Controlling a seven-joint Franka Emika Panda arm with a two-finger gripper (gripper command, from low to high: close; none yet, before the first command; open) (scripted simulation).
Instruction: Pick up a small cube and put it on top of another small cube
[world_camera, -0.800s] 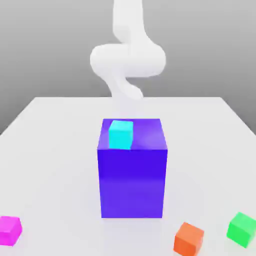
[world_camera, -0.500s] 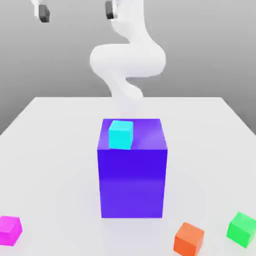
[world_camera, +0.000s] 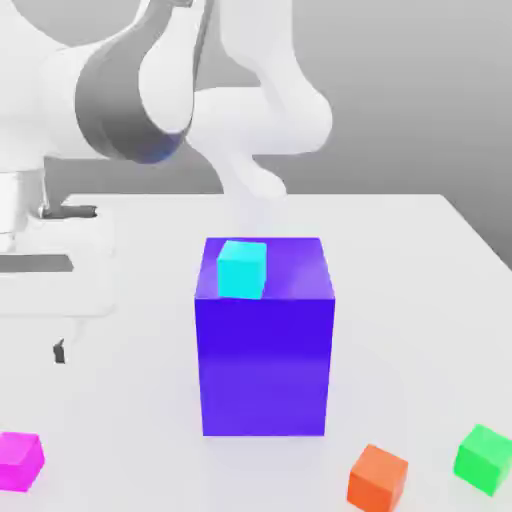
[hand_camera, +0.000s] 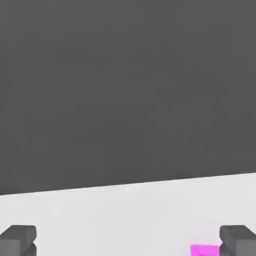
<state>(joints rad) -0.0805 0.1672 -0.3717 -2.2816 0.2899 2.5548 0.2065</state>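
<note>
At the near left corner: the small cube (world_camera: 20, 461) is lying on the surface (world_camera: 420, 300).
Fingers (hand_camera: 18, 239): released wide, grasping nothing.
Advice: be centering the cube between both fingers, then descending straight.

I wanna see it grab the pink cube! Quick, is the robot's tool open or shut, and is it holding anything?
Tool: open, fingers wide apart, holding nothing; the small pink cube sits on the table by one finger.

Glossy blue-purple block (world_camera: 265, 365), seemingly matt magenta cube (world_camera: 20, 460), smooth white table (world_camera: 400, 300)
</note>
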